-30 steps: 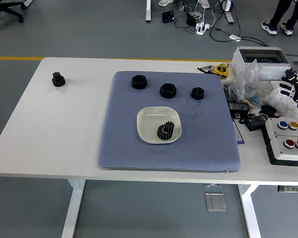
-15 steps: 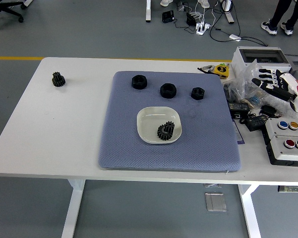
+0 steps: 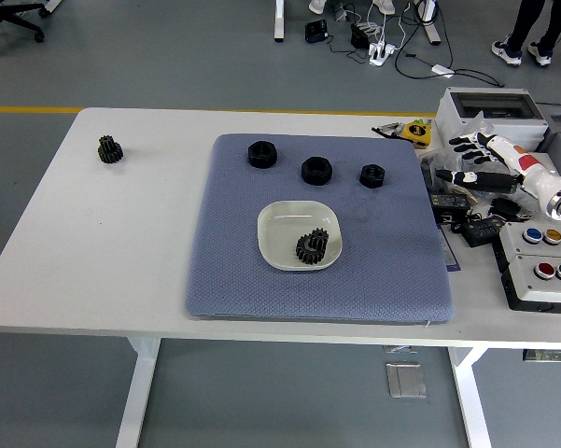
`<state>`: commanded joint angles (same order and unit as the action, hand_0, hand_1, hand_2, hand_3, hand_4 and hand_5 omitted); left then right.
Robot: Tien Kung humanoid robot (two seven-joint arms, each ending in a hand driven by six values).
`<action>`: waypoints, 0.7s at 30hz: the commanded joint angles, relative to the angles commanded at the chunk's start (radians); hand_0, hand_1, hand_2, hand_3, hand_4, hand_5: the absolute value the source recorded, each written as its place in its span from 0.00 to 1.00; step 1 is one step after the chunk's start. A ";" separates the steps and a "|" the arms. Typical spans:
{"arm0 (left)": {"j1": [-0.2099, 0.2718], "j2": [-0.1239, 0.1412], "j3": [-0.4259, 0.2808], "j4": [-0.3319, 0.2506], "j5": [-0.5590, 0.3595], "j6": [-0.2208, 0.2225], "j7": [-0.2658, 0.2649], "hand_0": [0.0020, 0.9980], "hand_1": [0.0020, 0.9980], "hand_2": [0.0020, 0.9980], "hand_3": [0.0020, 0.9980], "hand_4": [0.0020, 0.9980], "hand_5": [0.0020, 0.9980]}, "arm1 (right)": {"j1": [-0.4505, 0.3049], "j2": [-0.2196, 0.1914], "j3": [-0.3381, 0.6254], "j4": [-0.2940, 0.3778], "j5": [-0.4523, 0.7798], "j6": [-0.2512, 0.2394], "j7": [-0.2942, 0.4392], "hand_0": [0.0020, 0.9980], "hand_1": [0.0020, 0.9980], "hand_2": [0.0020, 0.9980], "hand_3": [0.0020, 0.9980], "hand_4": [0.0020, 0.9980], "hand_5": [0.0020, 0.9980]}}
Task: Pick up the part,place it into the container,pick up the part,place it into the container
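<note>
A grey floor with a yellow line lies behind the white worktop (image 3: pixel 121 243), which carries a blue-grey mat (image 3: pixel 261 271). On the mat's middle stands a white dish (image 3: pixel 278 227) with one black gear (image 3: pixel 312 246) inside it, at its right front part. Three black nuts lie in a row near the mat's far edge: left nut (image 3: pixel 261 153), middle nut (image 3: pixel 316 169), right nut (image 3: pixel 371 175). A second black gear (image 3: pixel 110 148) stands on the bare worktop far to the left. The right robot hand (image 3: pixel 481 159) enters from the right, above the clutter beside the mat, fingers spread and holding nothing. A button box (image 3: pixel 541 266) sits at the right edge.
</note>
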<state>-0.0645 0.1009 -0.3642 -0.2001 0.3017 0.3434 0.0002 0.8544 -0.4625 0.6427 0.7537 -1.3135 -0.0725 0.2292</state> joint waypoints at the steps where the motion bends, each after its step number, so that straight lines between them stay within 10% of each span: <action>1: 0.000 0.000 0.000 0.000 0.001 0.000 0.001 0.66 0.68 0.68 0.58 0.66 0.59 | 0.011 0.007 -0.013 -0.011 -0.014 -0.006 0.001 0.78 0.77 0.79 0.82 1.00 0.66; 12: -0.003 0.004 -0.005 -0.001 0.012 0.000 0.004 0.66 0.68 0.68 0.58 0.66 0.59 | 0.120 0.094 -0.170 -0.149 -0.027 -0.008 0.007 0.77 0.77 0.79 0.82 1.00 0.63; 21: -0.004 0.006 -0.014 -0.001 0.027 0.001 0.007 0.66 0.68 0.68 0.58 0.66 0.58 | 0.102 0.095 -0.125 -0.122 -0.080 -0.021 -0.004 0.77 0.76 0.79 0.82 1.00 0.63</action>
<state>-0.0681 0.1074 -0.3780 -0.2010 0.3290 0.3445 0.0069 0.9559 -0.3675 0.5176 0.6318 -1.3940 -0.0936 0.2249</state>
